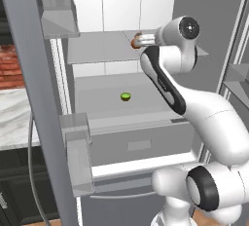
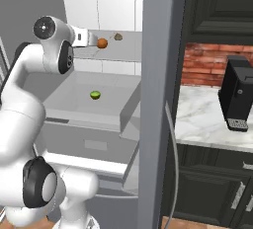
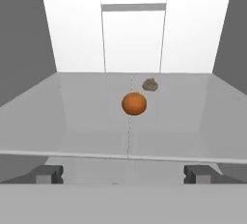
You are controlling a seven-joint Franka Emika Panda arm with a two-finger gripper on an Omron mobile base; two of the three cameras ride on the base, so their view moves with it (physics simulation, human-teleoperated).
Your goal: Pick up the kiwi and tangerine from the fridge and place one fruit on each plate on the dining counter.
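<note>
On your left stands the tall grey steel fridge [image 1: 29, 98] with its door swung wide; its white interior holds the small lime-green kiwi [image 1: 126, 96] on the lower clear glass shelf, well apart from anything else. Moving right and up, the 2-finger gripper [image 3: 123, 175] hangs at the front edge of the upper glass shelf [image 3: 72, 121], jaws spread wide and holding nothing, lined up on the small round bright-orange tangerine [image 3: 134, 103]. Just behind and right of it lies a small dull-brown lump [image 3: 150, 85]. You risk nudging the round fruit so it rolls back toward that lump, or catching the shelf's front lip if you come in low. Open shelf lies on both sides of the tangerine.
</note>
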